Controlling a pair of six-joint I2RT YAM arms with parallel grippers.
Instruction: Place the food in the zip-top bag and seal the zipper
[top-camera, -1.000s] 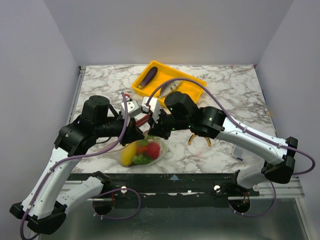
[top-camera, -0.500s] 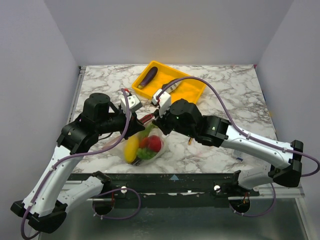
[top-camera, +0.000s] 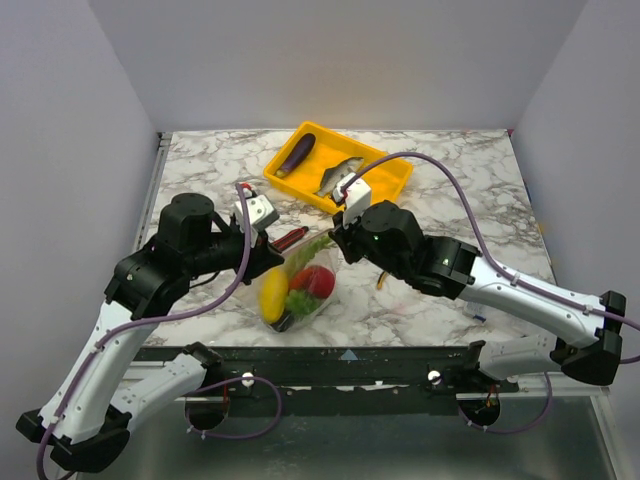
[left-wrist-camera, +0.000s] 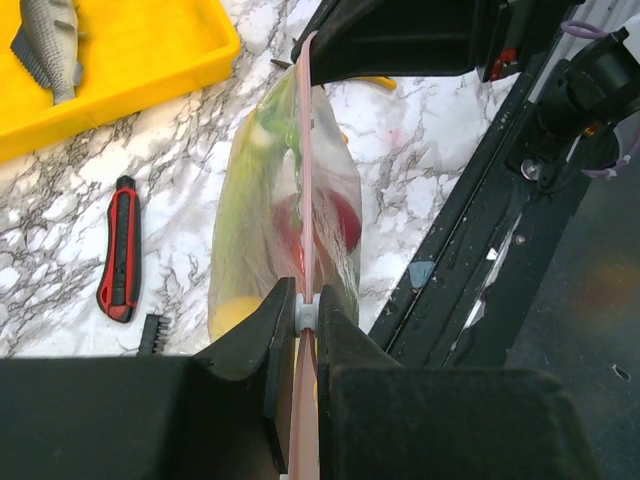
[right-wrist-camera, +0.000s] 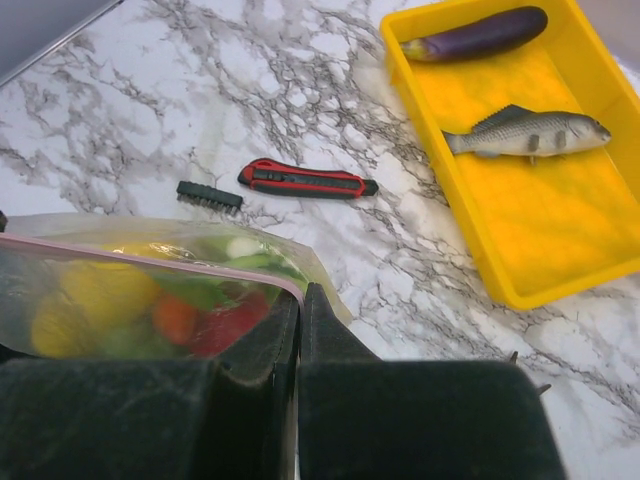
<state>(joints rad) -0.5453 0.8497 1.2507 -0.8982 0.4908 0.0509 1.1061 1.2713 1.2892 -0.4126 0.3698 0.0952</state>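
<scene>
The clear zip-top bag (top-camera: 298, 292) hangs between my two grippers, with yellow squash (top-camera: 272, 293), red tomato (top-camera: 316, 281) and green lettuce (top-camera: 299, 301) inside. My left gripper (top-camera: 271, 263) is shut on the pink zipper (left-wrist-camera: 305, 190) at its white slider (left-wrist-camera: 308, 313). My right gripper (top-camera: 336, 241) is shut on the far end of the zipper (right-wrist-camera: 150, 259), at the bag's corner (right-wrist-camera: 300, 298). The strip runs taut between them. A purple eggplant (top-camera: 296, 153) and a grey fish (top-camera: 338, 175) lie in the yellow tray (top-camera: 385, 182).
A red-and-black pocket knife (top-camera: 287, 238) lies on the marble behind the bag, with a black bit strip (right-wrist-camera: 209, 195) beside it. Yellow-handled pliers (top-camera: 385, 283) show partly under the right arm. The table's dark front edge (left-wrist-camera: 470, 260) runs close to the bag.
My right gripper has moved to the right and back with the bag's corner, stretching the zipper out. The bag has shifted right with it. The left gripper has stayed nearly in place.
</scene>
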